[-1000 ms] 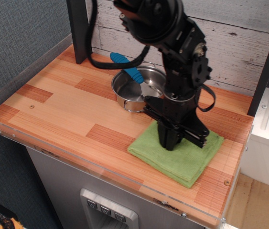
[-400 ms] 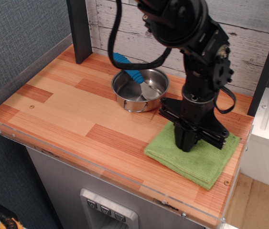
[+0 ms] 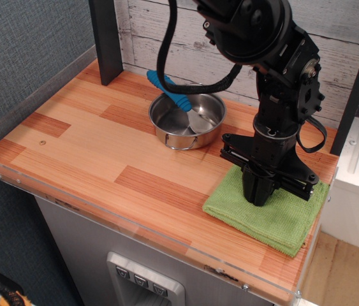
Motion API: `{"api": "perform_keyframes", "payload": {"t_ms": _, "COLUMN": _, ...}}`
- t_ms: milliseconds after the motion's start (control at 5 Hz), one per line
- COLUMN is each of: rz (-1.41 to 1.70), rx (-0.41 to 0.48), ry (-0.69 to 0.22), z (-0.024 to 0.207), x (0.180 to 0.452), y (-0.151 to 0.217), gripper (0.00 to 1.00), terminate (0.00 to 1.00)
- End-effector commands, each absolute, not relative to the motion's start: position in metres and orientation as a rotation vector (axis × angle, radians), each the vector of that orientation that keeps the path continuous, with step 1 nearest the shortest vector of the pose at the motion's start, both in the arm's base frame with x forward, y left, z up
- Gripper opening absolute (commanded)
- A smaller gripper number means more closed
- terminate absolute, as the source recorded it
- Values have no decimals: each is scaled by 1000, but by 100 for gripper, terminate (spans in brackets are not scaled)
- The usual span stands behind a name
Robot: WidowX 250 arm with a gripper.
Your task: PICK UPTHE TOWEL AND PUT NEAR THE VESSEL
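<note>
Green microfibre towel (image 3: 270, 213) lay flat at the table's (image 3: 90, 150) right front corner, apart from the steel vessel (image 3: 187, 120). A black gripper (image 3: 259, 194) pressed onto it; its jaws were closed together. Pinching firmly before lifting seemed wise.

Light green towel (image 3: 275, 217), shiny steel vessel (image 3: 187, 119) — blue-handled utensil (image 3: 169, 91), black claw (image 3: 261, 194), striped wood counter (image 3: 90, 146)
</note>
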State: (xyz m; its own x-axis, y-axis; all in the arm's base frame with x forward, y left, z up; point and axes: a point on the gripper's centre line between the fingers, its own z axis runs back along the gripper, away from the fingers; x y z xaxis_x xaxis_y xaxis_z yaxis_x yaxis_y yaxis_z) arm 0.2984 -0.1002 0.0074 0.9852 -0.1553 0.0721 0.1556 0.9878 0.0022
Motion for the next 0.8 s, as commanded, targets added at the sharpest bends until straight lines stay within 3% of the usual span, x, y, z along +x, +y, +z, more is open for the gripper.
{"api": "perform_keyframes", "payload": {"t_ms": 0, "rz": -134, "rx": 3, "ry": -113, "z": 24, "x": 302, "y": -90, "gripper": 100, "terminate": 0}}
{"api": "perform_keyframes", "payload": {"t_ms": 400, "rz": -167, "rx": -6, "ry": -252, "z": 59, "x": 302, "y": -83, "gripper": 100, "terminate": 0}}
{"api": "perform_keyframes", "payload": {"t_ms": 600, "rz": -125, "rx": -64, "ry": -334, "z": 82, "x": 295, "y": -68, "gripper": 100, "terminate": 0}}
